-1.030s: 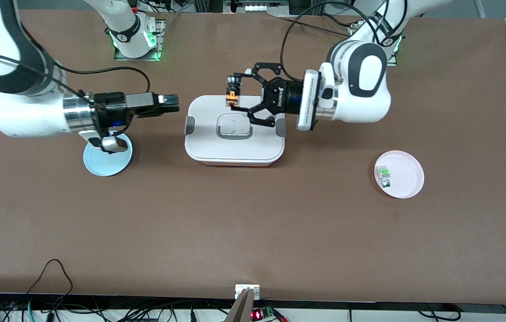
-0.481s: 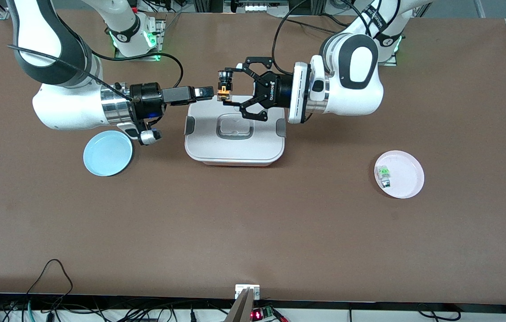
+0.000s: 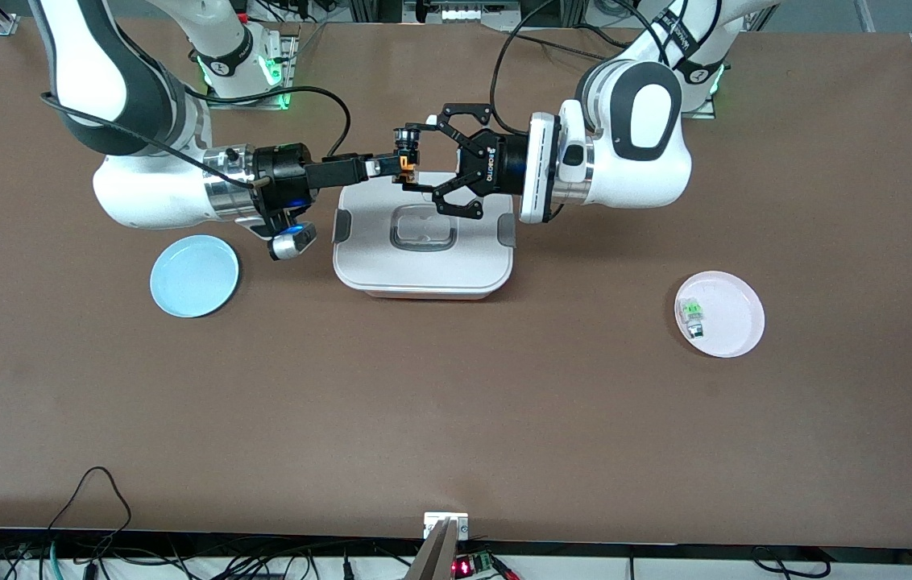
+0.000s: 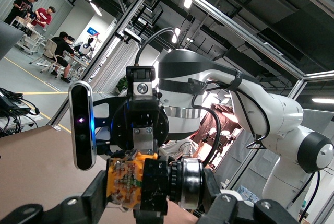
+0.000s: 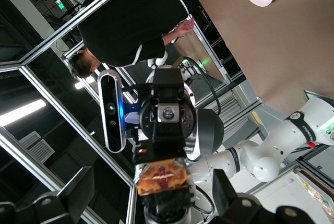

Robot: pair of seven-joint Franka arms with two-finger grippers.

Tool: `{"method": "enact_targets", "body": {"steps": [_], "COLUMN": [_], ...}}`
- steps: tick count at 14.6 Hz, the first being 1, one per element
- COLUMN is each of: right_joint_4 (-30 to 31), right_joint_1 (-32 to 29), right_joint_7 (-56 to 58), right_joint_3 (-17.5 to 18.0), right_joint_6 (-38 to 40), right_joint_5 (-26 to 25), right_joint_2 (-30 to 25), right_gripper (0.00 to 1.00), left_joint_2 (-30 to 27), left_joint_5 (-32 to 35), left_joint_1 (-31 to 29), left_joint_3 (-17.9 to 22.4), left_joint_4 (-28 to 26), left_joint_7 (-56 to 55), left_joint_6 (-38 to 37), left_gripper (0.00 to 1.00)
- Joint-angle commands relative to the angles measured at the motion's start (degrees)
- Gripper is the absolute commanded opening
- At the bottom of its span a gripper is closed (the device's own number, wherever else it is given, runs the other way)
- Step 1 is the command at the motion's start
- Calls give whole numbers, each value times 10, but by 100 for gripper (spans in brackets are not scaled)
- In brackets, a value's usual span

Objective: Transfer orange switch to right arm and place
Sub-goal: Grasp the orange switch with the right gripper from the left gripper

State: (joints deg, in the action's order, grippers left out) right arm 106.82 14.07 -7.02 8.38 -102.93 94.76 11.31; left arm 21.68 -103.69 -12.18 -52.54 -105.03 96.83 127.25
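Note:
The orange switch (image 3: 405, 161) is held up over the farther edge of the white lidded box. My left gripper (image 3: 411, 164), the wide black linkage one, is shut on it. In the left wrist view the switch (image 4: 151, 182) lies across between the left gripper's (image 4: 156, 195) pads, orange end to one side, silver ring to the other. My right gripper (image 3: 393, 165), with slim black fingers, reaches in from the right arm's end of the table and its tips flank the switch. In the right wrist view the right gripper (image 5: 151, 192) stands open, with the switch (image 5: 162, 179) between its fingers.
A white lidded box (image 3: 422, 270) sits mid-table under both grippers. A light blue plate (image 3: 194, 276) lies toward the right arm's end. A pink plate (image 3: 734, 326) toward the left arm's end holds a small part with a green section (image 3: 691, 310).
My right arm has swung from over the blue plate toward the switch, and its fingers now flank it. My left gripper shifted slightly toward the right arm, then held still.

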Motion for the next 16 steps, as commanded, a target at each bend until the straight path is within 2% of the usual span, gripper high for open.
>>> {"method": "enact_targets", "body": {"steps": [1,2,3,5,6,9,10,13,14,15,16], "right_joint_4": [16,16,15,12,11,10,10,10,10,9,9], "right_joint_1": [0,0,0,0,0,0,0,0,0,0,0], "right_joint_7": [-10,-13,-17,-33,-37,-37,-38,-38,-38,-38,-37], "right_joint_3": [8,8,8,8,8,7,8,7,7,7,7], "right_joint_6": [-13,-12,-12,-11,-11,-10,-10,-10,-10,-10,-11], "right_joint_5": [17,17,17,17,17,17,17,16,16,16,16], "right_joint_2": [-15,-15,-15,-16,-16,-16,-16,-16,-16,-16,-16], "right_gripper": [95,90,80,52,43,20,16,16,16,16,16], "left_joint_2": [-13,-14,-13,-14,-14,-14,-14,-19,-22,-23,-23], "left_joint_5": [-14,-15,-15,-15,-15,-15,-16,-17,-18,-16,-17], "left_joint_1": [4,4,4,4,4,4,4,4,3,3,2], "left_joint_3": [3,3,3,3,3,3,3,3,3,3,3], "left_joint_4": [1,1,1,1,1,1,1,1,1,1,1], "left_joint_7": [-2,-2,-2,-3,-5,-5,-5,-8,-12,-18,-18], "left_joint_6": [7,7,7,7,7,7,7,8,8,7,7], "left_gripper": [0,0,0,0,0,0,0,0,5,99,100]}}
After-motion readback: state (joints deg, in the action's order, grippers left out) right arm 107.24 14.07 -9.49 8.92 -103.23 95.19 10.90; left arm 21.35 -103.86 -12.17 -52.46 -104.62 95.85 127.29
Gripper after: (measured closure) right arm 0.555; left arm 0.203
